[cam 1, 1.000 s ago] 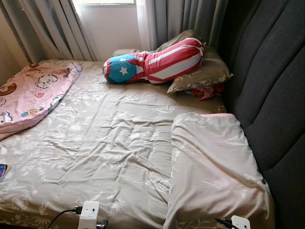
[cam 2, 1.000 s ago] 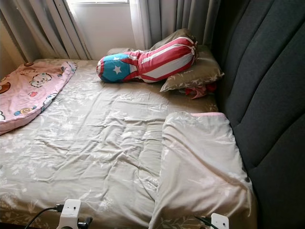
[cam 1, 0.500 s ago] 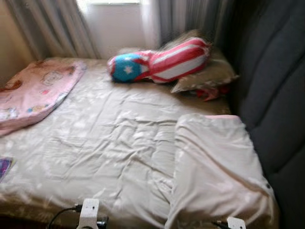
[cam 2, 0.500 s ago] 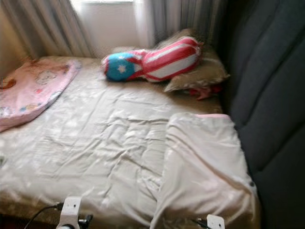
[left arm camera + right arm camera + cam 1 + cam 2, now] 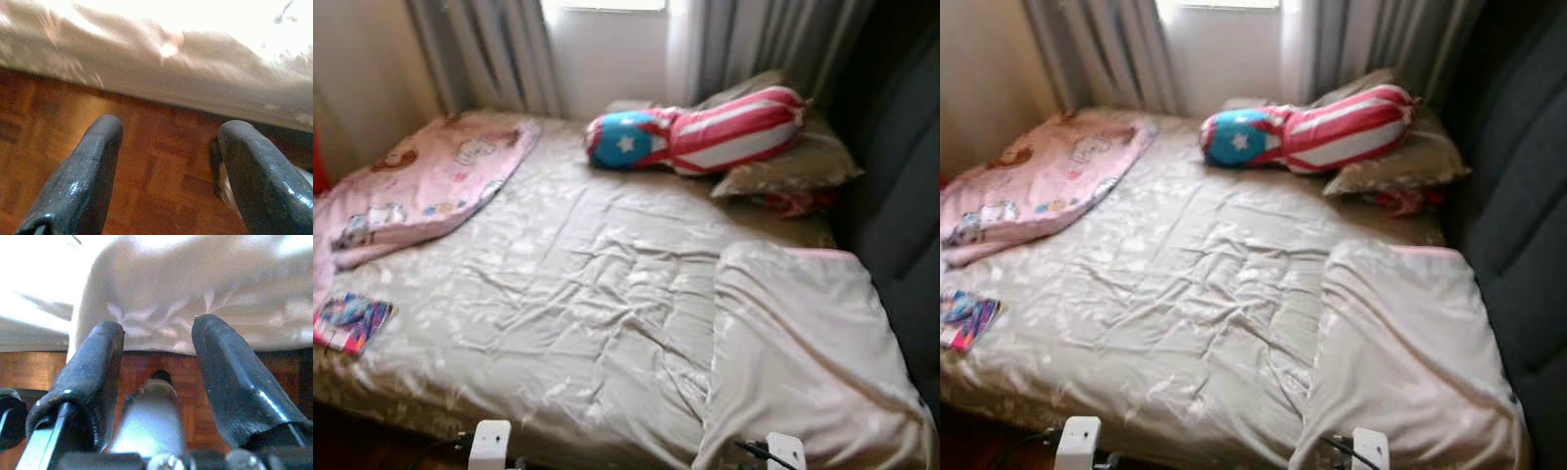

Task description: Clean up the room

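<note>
From the head, left eye, the robot faces a bed [image 5: 558, 294] with a rumpled beige sheet. A pink blanket [image 5: 421, 186] lies bunched at the far left corner, a striped bolster [image 5: 705, 137] leans on a pillow [image 5: 793, 166] by the headboard [image 5: 901, 196], and a folded duvet [image 5: 803, 343] sits at the near right. A small colourful book [image 5: 350, 321] rests on the near left edge. My guess is it is sizing up what to tidy first; nothing is in hand, and the next move calls for stepping closer and raising an arm toward the book or blanket.

The right eye shows the same layout, with the book [image 5: 964, 318] near the mattress edge.

In the left wrist view, the left gripper [image 5: 168, 161] hangs low beside the bed, fingers spread apart and empty over the wooden floor [image 5: 161, 161].

In the right wrist view, the right gripper [image 5: 156, 362] is likewise held low, fingers apart, empty, pointing at the overhanging duvet [image 5: 195, 289].
</note>
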`<state>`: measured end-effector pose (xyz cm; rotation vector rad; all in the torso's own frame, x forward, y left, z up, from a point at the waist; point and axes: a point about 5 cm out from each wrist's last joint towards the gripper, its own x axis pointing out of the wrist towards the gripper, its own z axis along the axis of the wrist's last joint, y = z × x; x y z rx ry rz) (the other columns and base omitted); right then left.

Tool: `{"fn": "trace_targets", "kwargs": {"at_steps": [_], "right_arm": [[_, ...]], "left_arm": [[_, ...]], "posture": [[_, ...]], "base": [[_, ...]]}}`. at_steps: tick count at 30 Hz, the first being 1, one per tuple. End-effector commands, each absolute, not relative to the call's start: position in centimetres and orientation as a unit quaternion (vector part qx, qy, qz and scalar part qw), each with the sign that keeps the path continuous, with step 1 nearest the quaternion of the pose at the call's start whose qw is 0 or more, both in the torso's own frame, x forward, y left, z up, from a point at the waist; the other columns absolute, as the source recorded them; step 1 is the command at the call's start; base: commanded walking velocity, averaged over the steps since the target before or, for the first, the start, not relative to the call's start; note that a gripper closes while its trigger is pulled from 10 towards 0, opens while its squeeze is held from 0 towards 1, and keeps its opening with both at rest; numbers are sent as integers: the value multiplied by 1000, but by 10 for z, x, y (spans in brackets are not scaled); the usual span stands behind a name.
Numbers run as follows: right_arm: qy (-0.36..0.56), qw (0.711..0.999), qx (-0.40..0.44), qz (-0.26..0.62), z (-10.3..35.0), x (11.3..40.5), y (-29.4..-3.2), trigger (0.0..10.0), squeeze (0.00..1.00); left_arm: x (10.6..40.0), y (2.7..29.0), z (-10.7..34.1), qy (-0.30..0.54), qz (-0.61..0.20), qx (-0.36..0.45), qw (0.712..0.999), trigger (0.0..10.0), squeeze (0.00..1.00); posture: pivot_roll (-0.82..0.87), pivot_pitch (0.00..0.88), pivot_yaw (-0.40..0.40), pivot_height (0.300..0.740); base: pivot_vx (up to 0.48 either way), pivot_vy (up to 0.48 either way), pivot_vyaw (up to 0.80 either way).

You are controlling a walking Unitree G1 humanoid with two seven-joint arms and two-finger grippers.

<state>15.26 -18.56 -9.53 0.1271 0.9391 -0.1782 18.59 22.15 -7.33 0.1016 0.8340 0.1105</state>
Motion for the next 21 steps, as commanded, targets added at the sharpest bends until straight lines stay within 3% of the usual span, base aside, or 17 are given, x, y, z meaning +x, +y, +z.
{"fn": "trace_targets", "kwargs": {"at_steps": [1, 21], "right_arm": [[460, 881, 55, -95, -97, 146, -193, 10000, 0], [459, 882, 57, -92, -97, 148, -190, 10000, 0]], "left_arm": [[182, 217, -77, 416, 54, 42, 907, 10000, 0], [180, 218, -78, 419, 55, 42, 905, 10000, 0]], "posture": [[12, 0, 6, 740], [10, 0, 4, 740]], "base": [[0, 480, 0], [0, 480, 0]]}}
